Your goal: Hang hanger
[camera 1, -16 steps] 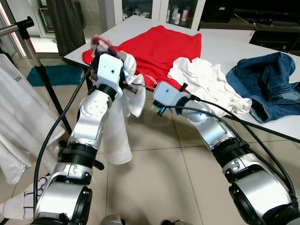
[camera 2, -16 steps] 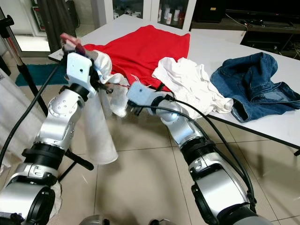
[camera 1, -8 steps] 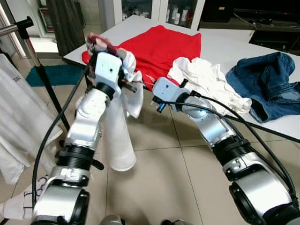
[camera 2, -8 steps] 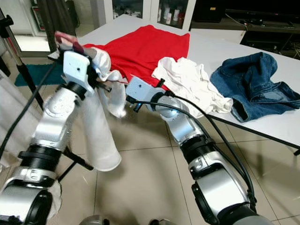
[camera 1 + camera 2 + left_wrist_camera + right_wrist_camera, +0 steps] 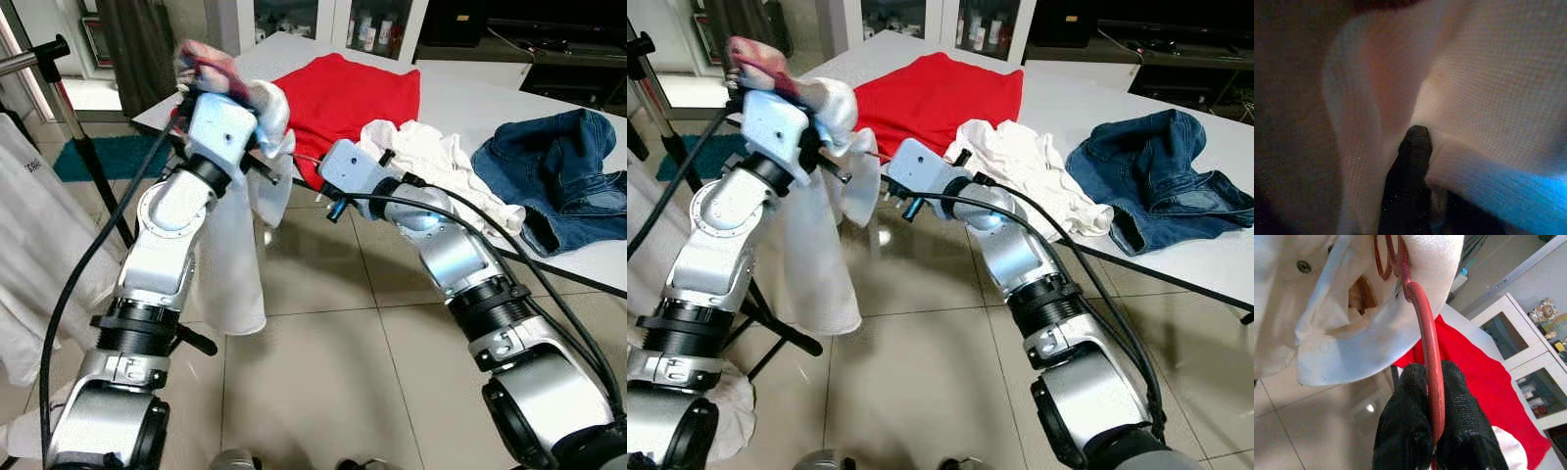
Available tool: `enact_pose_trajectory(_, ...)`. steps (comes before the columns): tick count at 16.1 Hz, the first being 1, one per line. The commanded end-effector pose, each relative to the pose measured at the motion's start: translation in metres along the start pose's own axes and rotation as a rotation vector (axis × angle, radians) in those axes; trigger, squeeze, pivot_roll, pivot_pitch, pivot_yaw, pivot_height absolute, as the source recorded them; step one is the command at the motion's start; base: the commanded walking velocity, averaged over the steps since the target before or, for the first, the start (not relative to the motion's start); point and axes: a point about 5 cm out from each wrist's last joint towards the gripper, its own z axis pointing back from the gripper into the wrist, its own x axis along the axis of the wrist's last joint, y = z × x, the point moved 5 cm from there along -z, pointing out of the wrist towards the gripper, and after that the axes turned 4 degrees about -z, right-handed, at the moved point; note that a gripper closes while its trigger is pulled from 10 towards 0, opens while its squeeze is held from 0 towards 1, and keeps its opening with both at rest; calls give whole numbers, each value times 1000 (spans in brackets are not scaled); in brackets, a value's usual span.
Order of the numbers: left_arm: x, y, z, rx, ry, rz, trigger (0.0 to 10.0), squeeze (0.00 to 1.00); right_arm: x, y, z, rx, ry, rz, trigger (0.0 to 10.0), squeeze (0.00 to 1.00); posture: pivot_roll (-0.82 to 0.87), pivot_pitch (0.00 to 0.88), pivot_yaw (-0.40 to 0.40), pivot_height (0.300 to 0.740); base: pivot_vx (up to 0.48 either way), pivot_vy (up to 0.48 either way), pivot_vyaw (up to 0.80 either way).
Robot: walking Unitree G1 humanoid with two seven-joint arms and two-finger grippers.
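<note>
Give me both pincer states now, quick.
Left pincer: buried in the white shirt, holding it up; finger state cannot be told.
Right pincer: shut on the red hanger.

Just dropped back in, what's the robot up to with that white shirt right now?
It is holding a white shirt up beside the table, between both arms. The left end effector is gripping the shirt's fabric up high, and the right end effector is shut on a red hanger that runs into the shirt's collar. A clothes rack stands off to the robot's left; the hanger is not on it yet.
</note>
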Motion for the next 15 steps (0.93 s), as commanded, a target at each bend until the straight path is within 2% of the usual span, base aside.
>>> enact_pose_trajectory(1, -7, -8, 1, -10, 25, 52, 10000, 0, 9, 8, -1, 28, -44, 6, 0, 63, 87, 0, -52, 740, 0, 0, 0)
enact_pose_trajectory(2, -16, 6, 8, 71, 59, 106, 10000, 0, -11, 24, 0, 63, 10, -7, 0, 63, 86, 0, -52, 740, 0, 0, 0)
enact_pose_trajectory(4, -24, 23, 18, 163, 80, 193, 10000, 0, -34, 38, 5, 102, 75, 2, 0, 67, 86, 0, -50, 740, 0, 0, 0)
enact_pose_trajectory(7, -34, 41, 39, 242, 90, 337, 10000, 0, -47, 45, 10, 123, 114, 23, 0, 63, 85, 0, -44, 740, 0, 0, 0)
enact_pose_trajectory(9, -37, 47, 49, 262, 103, 355, 10000, 0, -52, 43, 11, 126, 141, 47, 0, 67, 86, 0, -44, 740, 0, 0, 0)
enact_pose_trajectory(12, -34, 41, 54, 191, 100, 345, 10000, 0, -64, 44, 14, 161, 202, 80, 0, 67, 94, 0, -51, 740, 0, 0, 0)
enact_pose_trajectory(15, -41, 21, 59, 89, 152, 358, 10000, 0, -72, 47, 17, 209, 244, 116, 0, 59, 91, 0, -56, 740, 0, 0, 0)
